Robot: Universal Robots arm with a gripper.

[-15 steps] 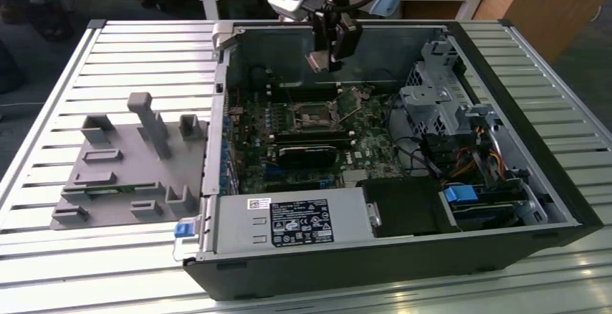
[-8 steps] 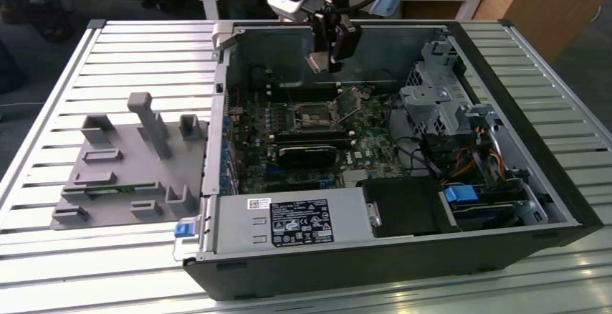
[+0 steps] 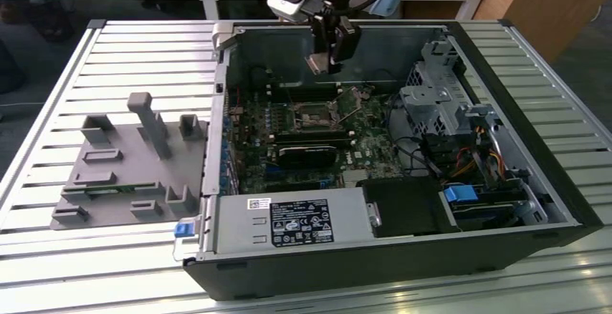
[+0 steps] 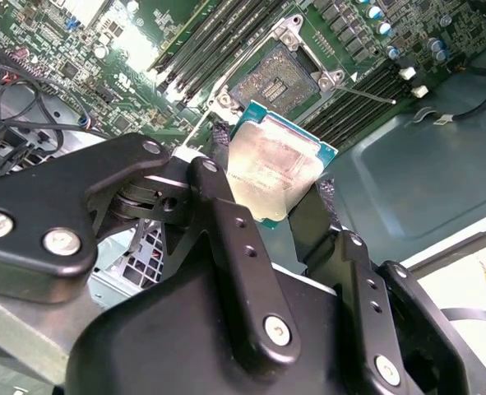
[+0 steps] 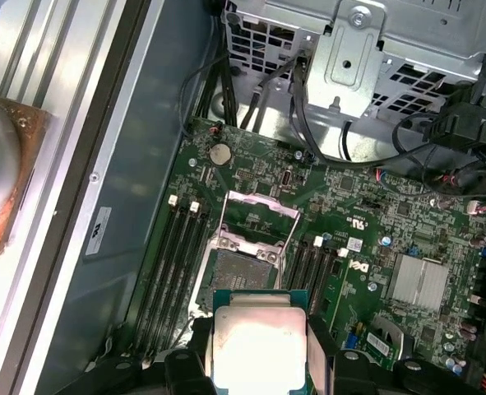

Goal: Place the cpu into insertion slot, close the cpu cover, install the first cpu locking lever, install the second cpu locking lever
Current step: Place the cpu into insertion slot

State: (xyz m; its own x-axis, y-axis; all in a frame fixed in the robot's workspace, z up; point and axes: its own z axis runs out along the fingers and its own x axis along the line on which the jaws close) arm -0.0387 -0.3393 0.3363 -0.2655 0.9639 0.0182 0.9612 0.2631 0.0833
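Observation:
My gripper (image 3: 320, 62) hangs over the back of the open computer case, shut on the cpu (image 3: 314, 64), a small square chip with a silver-tan metal top. Both wrist views show the cpu (image 4: 274, 164) (image 5: 257, 341) clamped by its edges between the black fingers (image 4: 219, 152). It is held in the air, above and apart from the insertion slot (image 4: 277, 76) (image 5: 238, 276) (image 3: 312, 119). The slot lies bare on the green motherboard. The cpu cover (image 5: 261, 198) stands swung open at the slot's right side. A thin locking lever (image 4: 366, 95) sticks out beside the slot.
Empty memory slots flank the slot on both sides. A metal drive cage (image 3: 435, 102) with cables stands at the exterior view's right, and a power supply (image 3: 287, 222) sits at the case front. A grey fixture (image 3: 134, 163) lies on the slatted table at the exterior view's left.

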